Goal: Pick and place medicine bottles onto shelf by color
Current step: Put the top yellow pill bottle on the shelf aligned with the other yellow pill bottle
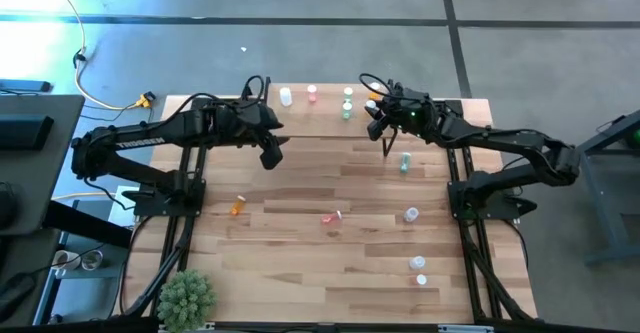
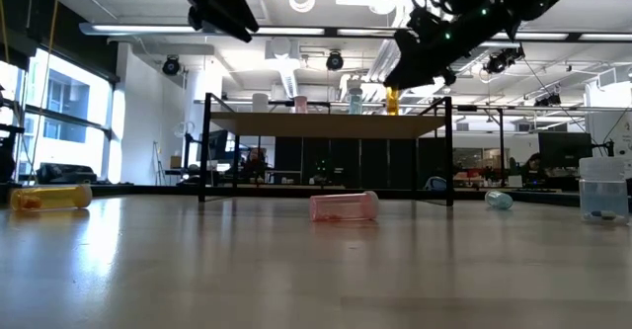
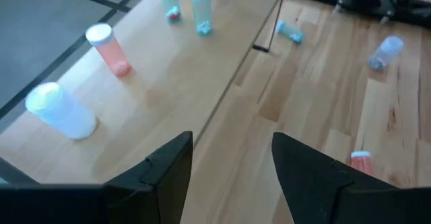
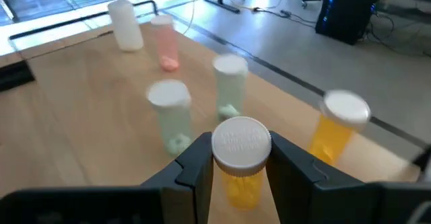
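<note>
Seen from above, a wooden tabletop (image 1: 300,263) carries a small raised shelf (image 1: 325,123) along its far edge. A white bottle (image 1: 286,97), a pink bottle (image 1: 312,94) and two green bottles (image 1: 347,109) stand on the shelf. The right end effector (image 1: 378,113) hangs over the shelf's right end, pinching an orange bottle (image 1: 372,106). The left end effector (image 1: 270,156) hovers just in front of the shelf, holding nothing. More bottles lie loose on the tabletop: an orange one (image 1: 238,206), a pink one (image 1: 331,217), a green one (image 1: 405,161) and three pale ones toward the right.

From table height, the shelf stands on thin black legs, its bottles upright in a row, with the pink bottle lying on its side in front.

The left wrist view shows the left arm's two dark fingers (image 3: 168,170) spread apart and empty above the shelf's front edge.

The right wrist view shows the right arm's fingers (image 4: 195,160) pressed on either side of the orange bottle, just under its white cap (image 4: 241,143), beside a second orange bottle (image 4: 333,136) standing on the shelf.

The bottles look like light, stiff, smooth plastic, likely to roll when lying down and to tip easily when upright. A hold across the body just below the cap seems the safest place to take them.
</note>
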Action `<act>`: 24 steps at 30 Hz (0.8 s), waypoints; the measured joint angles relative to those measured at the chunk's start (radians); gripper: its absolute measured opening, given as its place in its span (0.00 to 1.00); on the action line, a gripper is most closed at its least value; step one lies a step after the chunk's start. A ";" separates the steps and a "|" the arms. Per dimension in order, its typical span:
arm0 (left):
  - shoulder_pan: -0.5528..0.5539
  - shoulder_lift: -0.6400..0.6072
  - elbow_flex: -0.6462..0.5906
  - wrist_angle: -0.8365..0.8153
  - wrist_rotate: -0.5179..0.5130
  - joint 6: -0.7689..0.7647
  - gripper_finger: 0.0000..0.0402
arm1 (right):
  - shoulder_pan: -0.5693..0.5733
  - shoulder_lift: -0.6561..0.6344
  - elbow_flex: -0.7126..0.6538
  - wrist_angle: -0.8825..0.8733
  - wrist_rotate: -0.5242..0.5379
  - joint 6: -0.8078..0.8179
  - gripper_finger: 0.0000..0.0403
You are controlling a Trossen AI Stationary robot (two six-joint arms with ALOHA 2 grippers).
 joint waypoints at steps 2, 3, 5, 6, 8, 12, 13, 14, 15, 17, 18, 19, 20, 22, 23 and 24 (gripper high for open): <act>0.006 0.000 0.000 0.017 0.000 0.000 0.49 | -0.008 -0.003 -0.033 0.034 0.000 0.023 0.26; 0.009 0.000 0.000 0.025 0.000 0.000 0.49 | -0.011 -0.005 -0.043 0.040 0.000 0.027 0.26; 0.012 0.000 0.000 0.037 0.000 0.000 0.49 | -0.012 -0.008 -0.045 0.045 0.000 0.028 0.26; 0.015 0.000 0.000 0.040 0.001 0.003 0.49 | -0.011 -0.011 -0.045 0.044 0.000 0.027 0.26; 0.016 0.000 0.000 0.054 0.000 0.009 0.49 | -0.011 -0.013 -0.045 0.048 0.000 0.021 0.26; 0.016 0.000 0.000 0.061 0.000 0.026 0.49 | -0.024 -0.012 -0.045 0.019 -0.003 0.026 0.26; 0.016 0.000 0.000 0.061 0.000 0.026 0.49 | -0.028 -0.012 -0.045 0.005 -0.001 0.028 0.26; 0.016 0.000 0.000 0.061 0.000 0.026 0.49 | -0.030 -0.012 -0.045 -0.005 0.004 0.028 0.26; 0.016 0.000 0.000 0.061 0.000 0.026 0.49 | -0.031 -0.012 -0.046 -0.006 0.003 0.028 0.26; 0.016 0.000 0.000 0.061 0.000 0.026 0.49 | -0.035 -0.012 -0.046 -0.005 0.003 0.029 0.26; 0.016 0.000 0.000 0.061 0.000 0.026 0.49 | -0.036 -0.012 -0.046 -0.006 0.002 0.030 0.26; 0.016 0.000 0.000 0.060 0.000 0.026 0.49 | -0.036 -0.012 -0.046 -0.006 0.002 0.033 0.26; 0.016 0.000 0.000 0.060 0.000 0.026 0.49 | -0.036 -0.012 -0.046 -0.006 0.001 0.038 0.26; 0.016 0.000 0.000 0.060 0.000 0.026 0.49 | -0.036 -0.012 -0.046 -0.006 -0.008 0.041 0.26; 0.016 0.000 0.000 0.060 0.000 0.026 0.49 | -0.036 -0.012 -0.046 -0.006 -0.009 0.042 0.26; 0.016 0.000 0.000 0.060 0.000 0.026 0.49 | -0.036 -0.012 -0.046 -0.006 -0.010 0.045 0.26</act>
